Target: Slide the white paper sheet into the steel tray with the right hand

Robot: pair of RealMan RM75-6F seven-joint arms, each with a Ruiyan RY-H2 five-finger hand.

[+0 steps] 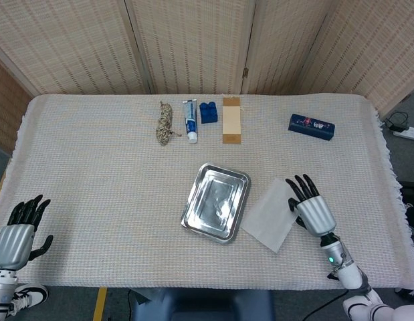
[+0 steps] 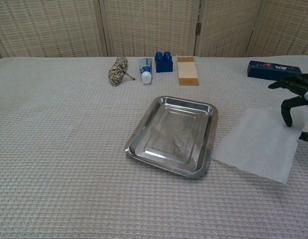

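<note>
The white paper sheet (image 1: 268, 214) (image 2: 258, 143) is partly lifted off the woven cloth, its left corner next to the right rim of the steel tray (image 1: 215, 202) (image 2: 173, 133). The tray holds nothing. My right hand (image 1: 312, 207) (image 2: 294, 95) holds the sheet's right edge with fingers partly closed; in the chest view it looks lifted off the cloth. My left hand (image 1: 19, 234) hangs at the table's front left corner, fingers apart and holding nothing.
Along the back stand a rope bundle (image 1: 165, 124), a toothpaste tube (image 1: 190, 120), a blue block (image 1: 208, 112) and a tan block (image 1: 231, 120). A dark blue box (image 1: 312, 126) lies at the back right, beyond the paper. The table's front edge runs below the right forearm.
</note>
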